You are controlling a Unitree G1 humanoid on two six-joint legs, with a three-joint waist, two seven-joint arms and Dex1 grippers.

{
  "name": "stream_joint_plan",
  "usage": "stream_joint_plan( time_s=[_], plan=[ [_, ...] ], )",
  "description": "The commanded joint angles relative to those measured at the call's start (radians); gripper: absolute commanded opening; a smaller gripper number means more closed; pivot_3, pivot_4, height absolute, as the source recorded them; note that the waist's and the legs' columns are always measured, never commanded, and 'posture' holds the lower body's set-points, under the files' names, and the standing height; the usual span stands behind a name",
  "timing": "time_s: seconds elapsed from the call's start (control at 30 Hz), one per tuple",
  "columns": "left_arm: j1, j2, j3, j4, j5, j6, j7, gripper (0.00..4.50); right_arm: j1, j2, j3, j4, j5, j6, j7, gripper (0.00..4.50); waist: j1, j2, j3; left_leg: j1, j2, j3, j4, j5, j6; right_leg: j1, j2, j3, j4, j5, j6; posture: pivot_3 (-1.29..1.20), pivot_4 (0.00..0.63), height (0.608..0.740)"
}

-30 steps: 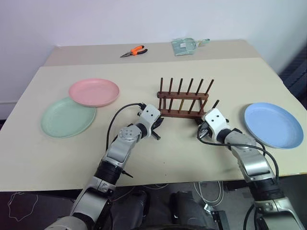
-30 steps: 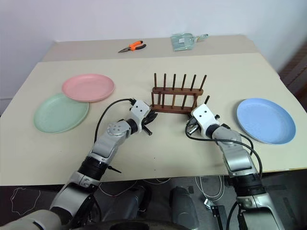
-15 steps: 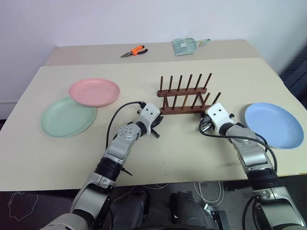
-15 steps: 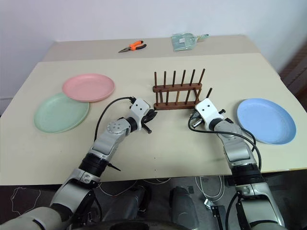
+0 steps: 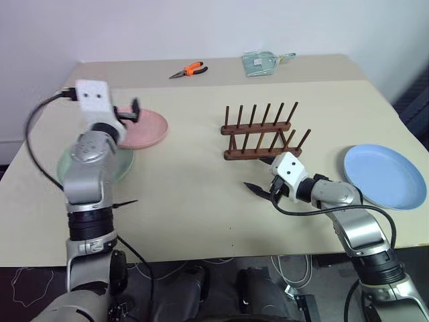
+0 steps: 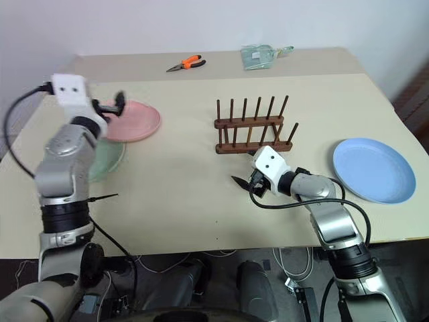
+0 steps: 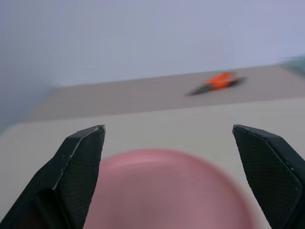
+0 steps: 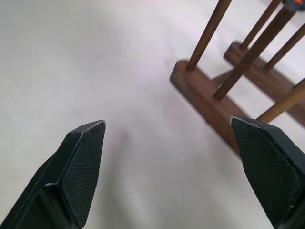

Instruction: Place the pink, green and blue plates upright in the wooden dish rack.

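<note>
Both tools are seen spread wide and empty. Left tool (image 5: 127,112) is held raised over the near edge of the pink plate (image 5: 144,129), its fingers (image 7: 78,162) apart on either side of the rim in the wrist view, no contact being evident. Right tool (image 5: 263,190) is held low over the bare surface (image 5: 194,194), just near of the rack (image 5: 260,134), nothing being between its fingers (image 8: 81,164).

The pink plate lies flat at the far left, overlapping the green plate (image 5: 74,171), which lies nearer and is partly hidden by the left arm. The blue plate (image 5: 383,176) lies flat at the right, well apart from the rack. The rack stands empty at the centre. Pliers (image 5: 187,70) and a clear packet (image 5: 261,64) are noted at the far edge.

No plate has been placed; the task is judged barely begun.

Risks: a flat plate with a shallow rim is judged hard to pinch, so slipping or pushing is likely. The green plate could be dragged along where the two overlap. The light rack could be knocked by the right tool close beside it.
</note>
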Motion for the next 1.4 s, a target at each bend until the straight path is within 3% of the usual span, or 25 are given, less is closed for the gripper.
stream_joint_plan(
  time_s=[0.03, 0.23, 0.4, 0.5, 0.73, 0.87, 1.1, 1.23, 1.4],
  plan=[
    [-0.059, -0.106, 0.231, -0.101, -0.114, 0.212, 0.164, 4.50, -0.040, 0.016, 0.016, -0.009, 0.007, -0.020, 0.009, 4.40, 0.000, -0.001, 0.000, 0.000, 0.000, 0.000, 0.000, 0.000, 0.000, 0.000, 0.000, 0.000, 0.000, 0.000, 0.000, 0.00, 0.150, 0.727],
    [-0.117, -0.222, 0.474, -0.080, -0.298, 0.373, 0.245, 4.50, -0.060, 0.014, 0.021, -0.010, 0.021, -0.031, 0.030, 4.40, 0.000, -0.004, 0.002, 0.000, 0.000, -0.001, 0.002, 0.000, -0.001, 0.002, 0.000, -0.002, 0.000, 0.000, 0.000, 0.00, 0.150, 0.727],
    [-0.163, -0.223, 0.566, 0.038, -0.392, 0.367, 0.282, 4.50, -0.063, 0.019, 0.015, -0.020, 0.020, -0.034, 0.025, 4.40, -0.001, -0.005, 0.002, 0.000, 0.000, -0.001, 0.002, 0.001, -0.002, 0.001, 0.000, -0.002, 0.001, 0.000, 0.000, 0.00, 0.150, 0.727],
    [-0.187, -0.205, 0.575, 0.132, -0.426, 0.313, 0.281, 3.64, -0.052, 0.017, 0.009, -0.028, 0.016, -0.039, 0.015, 4.50, 0.000, -0.005, 0.002, 0.000, 0.000, -0.001, 0.002, 0.001, -0.002, 0.001, 0.000, -0.002, 0.001, 0.000, 0.000, 0.00, 0.150, 0.727],
    [-0.217, -0.186, 0.569, 0.231, -0.511, 0.255, 0.293, 0.02, -0.039, -0.033, -0.049, -0.109, 0.061, 0.022, 0.036, 4.50, 0.000, -0.006, 0.003, 0.000, 0.000, -0.001, 0.002, 0.003, -0.006, 0.001, 0.000, -0.002, 0.001, 0.000, 0.000, 0.00, 0.150, 0.727],
    [-0.196, -0.154, 0.418, 0.141, -0.503, 0.187, 0.192, 0.02, -0.087, -0.064, -0.088, -0.177, 0.127, 0.089, 0.056, 4.50, -0.002, -0.008, 0.003, -0.001, 0.000, -0.001, 0.002, 0.001, -0.002, 0.001, 0.000, -0.002, 0.001, 0.000, 0.000, 0.00, 0.150, 0.727],
    [-0.235, -0.159, 0.050, -0.074, -0.488, 0.189, 0.073, 0.02, -0.320, -0.017, -0.017, -0.162, 0.032, -0.015, -0.002, 4.50, 0.000, -0.008, 0.003, -0.002, 0.000, -0.001, 0.003, 0.001, -0.003, 0.000, 0.000, -0.001, 0.001, 0.000, 0.000, 0.00, 0.150, 0.727],
    [-0.273, -0.193, -0.083, -0.129, -0.479, 0.199, 0.075, 0.02, -0.419, -0.027, 0.084, -0.061, -0.132, -0.158, -0.027, 4.50, -0.002, -0.008, 0.003, -0.002, 0.000, -0.001, 0.003, 0.003, -0.006, 0.001, 0.000, -0.002, 0.000, 0.000, 0.000, 0.00, 0.150, 0.727],
    [-0.294, -0.244, -0.160, -0.158, -0.500, 0.220, 0.078, 0.02, -0.492, -0.054, 0.187, 0.142, -0.387, -0.336, -0.127, 4.50, -0.004, -0.008, 0.003, -0.002, 0.000, 0.001, 0.002, 0.004, -0.007, -0.002, 0.000, 0.000, 0.001, 0.001, 0.000, 0.00, 0.150, 0.727]
  ],
)
